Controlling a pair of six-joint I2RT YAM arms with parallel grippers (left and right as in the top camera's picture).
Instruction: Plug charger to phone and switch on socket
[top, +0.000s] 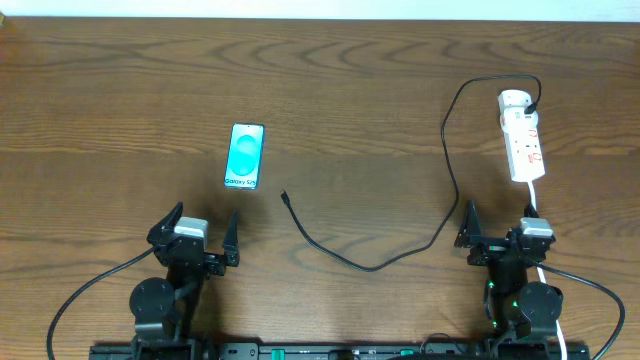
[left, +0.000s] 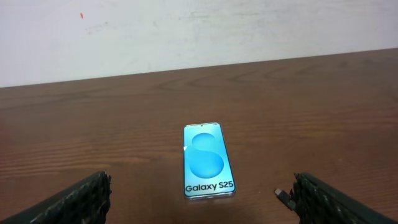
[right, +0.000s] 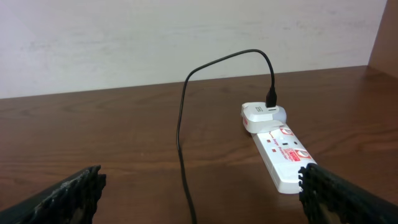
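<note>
Lying on a brown wood-grain table by a pale wall are a flat phone, thin black charger and white socket; left gripper and right gripper gape open.

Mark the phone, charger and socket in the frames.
phone (top: 246, 156): overhead view, middle of the cyan screen.
charger (top: 286, 198): overhead view, plug tip at the cable's free end.
socket (top: 525, 142): overhead view, white body of the strip.
</note>
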